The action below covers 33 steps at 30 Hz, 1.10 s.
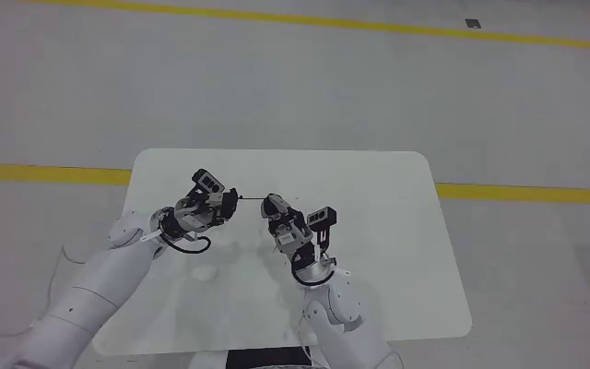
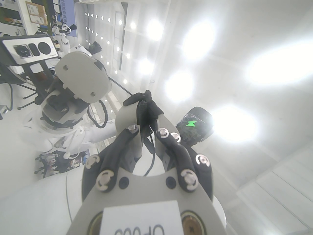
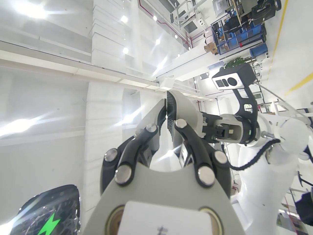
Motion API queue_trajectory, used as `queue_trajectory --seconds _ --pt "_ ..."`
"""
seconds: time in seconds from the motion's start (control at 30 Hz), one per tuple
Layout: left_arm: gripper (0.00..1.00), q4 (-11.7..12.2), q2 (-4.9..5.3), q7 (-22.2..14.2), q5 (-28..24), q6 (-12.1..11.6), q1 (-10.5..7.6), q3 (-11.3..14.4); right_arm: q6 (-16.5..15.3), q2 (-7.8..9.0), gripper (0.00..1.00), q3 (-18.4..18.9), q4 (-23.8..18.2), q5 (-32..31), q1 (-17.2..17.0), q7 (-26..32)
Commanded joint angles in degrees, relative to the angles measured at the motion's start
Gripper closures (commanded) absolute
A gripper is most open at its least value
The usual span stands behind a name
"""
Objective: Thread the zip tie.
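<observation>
While your left gripper (image 1: 230,197) pinched one end of the thin black plastic zip tie (image 1: 249,196) above the white rounded table (image 1: 387,189), your right gripper (image 1: 269,202) was clenched near its far end. Light, springy and slick, it probably needed gripping close to the tip.

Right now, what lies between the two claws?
In the top view, the thin dark zip tie runs from the left claw toward the right claw, over the white table.
</observation>
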Motion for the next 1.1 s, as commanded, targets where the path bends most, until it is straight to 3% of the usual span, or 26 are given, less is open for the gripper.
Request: queue_trajectory --seconds 0.0,0.3,0.67,0.7,0.73,1.07 --pt "1.0 0.0 0.0 0.0 0.0 0.0 0.0 0.0 -0.2 0.0 1.0 0.2 0.1 0.5 0.0 -0.4" --pt "1.0 0.0 0.0 0.0 0.0 0.0 0.0 0.0 -1.3 0.14 1.0 2.0 0.1 2.7 -0.3 -2.2" --pt "1.0 0.0 0.0 0.0 0.0 0.0 0.0 0.0 -1.6 0.47 1.0 7.6 -2.5 4.5 -2.5 -4.0" --pt "1.0 0.0 0.0 0.0 0.0 0.0 0.0 0.0 -1.6 0.61 0.55 7.5 -2.6 3.4 -2.7 -2.3" --pt "1.0 0.0 0.0 0.0 0.0 0.0 0.0 0.0 -1.6 0.61 0.0 7.5 -2.6 3.4 -2.7 -2.3" --pt "1.0 0.0 0.0 0.0 0.0 0.0 0.0 0.0 -1.6 0.61 0.0 7.5 -2.6 3.4 -2.7 -2.3"
